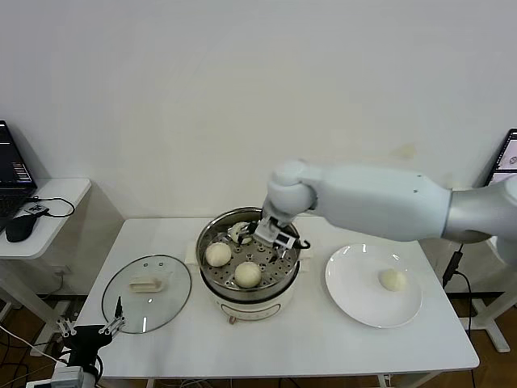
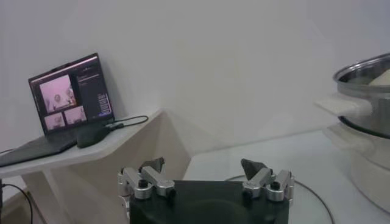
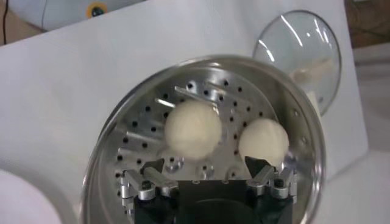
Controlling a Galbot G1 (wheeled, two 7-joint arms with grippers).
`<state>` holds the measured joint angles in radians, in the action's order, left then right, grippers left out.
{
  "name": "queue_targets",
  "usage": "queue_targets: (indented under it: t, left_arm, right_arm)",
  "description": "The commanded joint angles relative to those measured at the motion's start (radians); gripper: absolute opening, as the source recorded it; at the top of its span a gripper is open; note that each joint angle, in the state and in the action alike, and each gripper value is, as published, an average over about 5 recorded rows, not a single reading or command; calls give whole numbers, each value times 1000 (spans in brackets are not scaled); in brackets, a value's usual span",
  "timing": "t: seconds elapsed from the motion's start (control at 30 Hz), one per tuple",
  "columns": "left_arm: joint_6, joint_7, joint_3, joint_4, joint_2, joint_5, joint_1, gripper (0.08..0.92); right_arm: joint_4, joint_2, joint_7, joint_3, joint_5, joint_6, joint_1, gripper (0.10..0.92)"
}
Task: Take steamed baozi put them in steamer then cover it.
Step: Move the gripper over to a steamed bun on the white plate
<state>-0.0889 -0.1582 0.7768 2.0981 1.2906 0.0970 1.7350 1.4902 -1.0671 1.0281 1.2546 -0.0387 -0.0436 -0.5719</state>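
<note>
The steamer (image 1: pixel 247 271) stands mid-table on its cream base. Three baozi (image 1: pixel 218 254) (image 1: pixel 248 275) lie on its perforated tray; the right wrist view shows two of them. My right gripper (image 1: pixel 275 234) hangs over the back of the tray, open and empty (image 3: pixel 204 167), just behind the front two buns. A fourth baozi (image 1: pixel 393 280) lies on the white plate (image 1: pixel 355 303). I see no fifth. The glass cover (image 1: pixel 147 291) lies flat on the table left of the steamer. My left gripper (image 1: pixel 89 327) is parked open at the front-left corner (image 2: pixel 204 169).
A side table (image 1: pixel 56 194) with a laptop (image 2: pixel 73 91) and a mouse (image 1: pixel 20 228) stands at the left. The steamer's rim (image 2: pixel 365 76) shows far off in the left wrist view. The cover (image 3: pixel 298 55) shows beyond the pot in the right wrist view.
</note>
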Motion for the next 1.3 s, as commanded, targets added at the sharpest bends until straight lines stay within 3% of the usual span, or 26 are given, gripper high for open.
queue_targets:
  t: [0.03, 0.23, 0.53, 0.93, 1.3]
  left_arm:
    - [0, 1, -6, 2, -3, -2, -2, 823]
    - [-2, 2, -19, 5, -13, -6, -8, 823]
    - [-1, 3, -51, 6, -19, -22, -13, 823]
    - [-4, 5, -55, -1, -14, -33, -6, 823]
    - [-4, 5, -34, -10, -15, -33, 4, 823]
  right_arm:
    - [20, 248, 17, -77, -149, 309, -27, 823]
    - [89, 459, 24, -105, -133, 417, 4, 823]
    - [70, 631, 56, -202, 71, 323, 203, 823]
    - [-128, 602, 43, -541, 274, 254, 607, 823]
    - [-230, 515, 28, -695, 344, 246, 767, 823]
